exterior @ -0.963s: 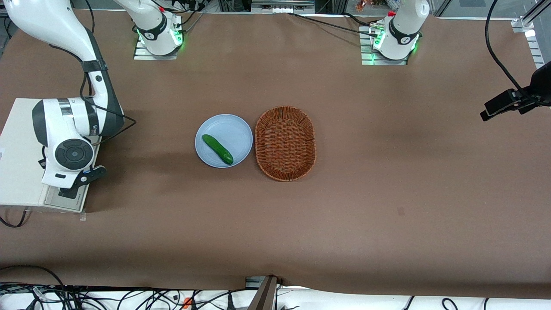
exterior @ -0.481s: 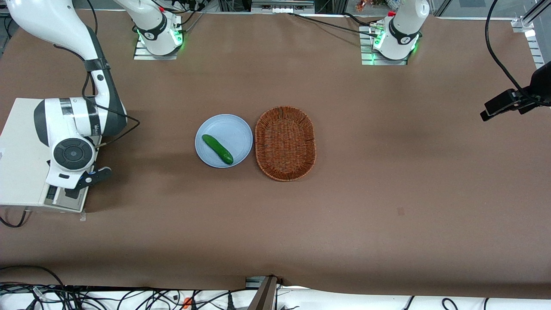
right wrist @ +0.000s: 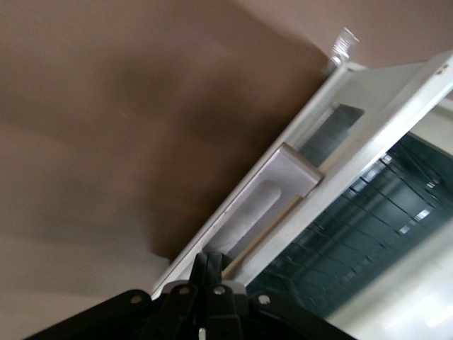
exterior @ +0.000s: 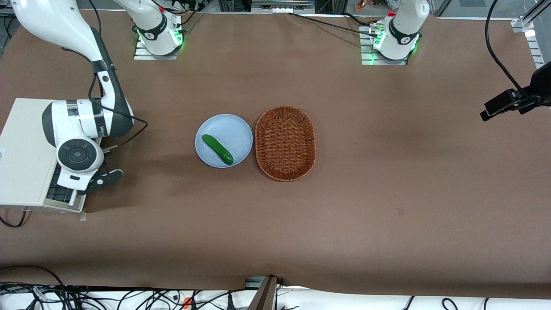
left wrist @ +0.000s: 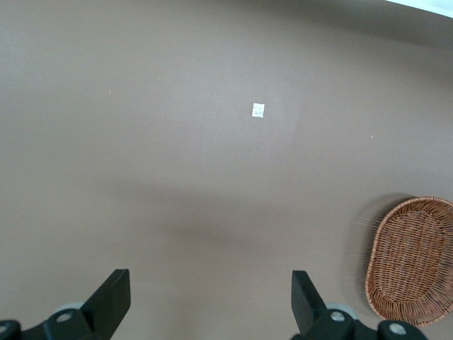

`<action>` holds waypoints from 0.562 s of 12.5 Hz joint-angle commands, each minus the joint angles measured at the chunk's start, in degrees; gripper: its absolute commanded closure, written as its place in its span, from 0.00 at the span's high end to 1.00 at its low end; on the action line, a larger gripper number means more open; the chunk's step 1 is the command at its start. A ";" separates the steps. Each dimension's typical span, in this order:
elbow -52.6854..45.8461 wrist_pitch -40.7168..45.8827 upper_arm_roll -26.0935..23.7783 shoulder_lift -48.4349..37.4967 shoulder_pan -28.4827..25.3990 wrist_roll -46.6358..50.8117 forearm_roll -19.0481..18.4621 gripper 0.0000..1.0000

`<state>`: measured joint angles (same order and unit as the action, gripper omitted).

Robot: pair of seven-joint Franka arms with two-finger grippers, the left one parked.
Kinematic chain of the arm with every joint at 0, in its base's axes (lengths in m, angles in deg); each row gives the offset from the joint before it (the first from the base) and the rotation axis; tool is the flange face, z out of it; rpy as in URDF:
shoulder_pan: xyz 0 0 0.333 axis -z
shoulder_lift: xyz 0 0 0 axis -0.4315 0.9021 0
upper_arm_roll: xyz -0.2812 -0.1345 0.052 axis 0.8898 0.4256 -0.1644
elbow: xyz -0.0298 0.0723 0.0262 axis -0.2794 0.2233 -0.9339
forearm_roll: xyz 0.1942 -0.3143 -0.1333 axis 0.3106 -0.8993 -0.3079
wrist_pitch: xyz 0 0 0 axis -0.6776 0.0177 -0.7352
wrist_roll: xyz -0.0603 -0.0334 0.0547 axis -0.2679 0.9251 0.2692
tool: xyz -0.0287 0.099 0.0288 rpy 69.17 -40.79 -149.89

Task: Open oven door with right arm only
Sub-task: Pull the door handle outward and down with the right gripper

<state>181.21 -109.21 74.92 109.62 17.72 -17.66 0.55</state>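
The cream oven (exterior: 21,146) stands at the working arm's end of the table. Its oven door (right wrist: 368,134) hangs partly open, so the dark wire rack (right wrist: 368,227) inside shows, also in the gap (exterior: 54,189) in the front view. The silver bar handle (right wrist: 272,191) runs along the door's edge. My right arm (exterior: 77,150) reaches over the oven's front, and its wrist hides the gripper in the front view. In the right wrist view the gripper (right wrist: 214,265) is shut, fingers pressed together, tips at one end of the handle.
A blue plate (exterior: 239,129) with a green cucumber (exterior: 217,149) sits mid-table, beside a brown wicker basket (exterior: 285,143). The black camera bracket (exterior: 101,178) sticks out from my wrist toward the plate.
My wrist has moved away from the oven toward the plate. The oven door has swung further open with it, uncovering the rack inside.
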 commanded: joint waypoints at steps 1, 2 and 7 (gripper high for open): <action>0.34 -4.10 0.96 5.28 2.31 0.68 0.76 0.00; 0.34 -4.62 0.96 5.72 2.31 0.68 1.45 0.00; 0.34 -6.47 0.96 8.53 4.07 0.50 5.49 0.00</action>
<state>180.98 -114.69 73.87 114.00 17.90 -16.14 8.67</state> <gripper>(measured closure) 0.991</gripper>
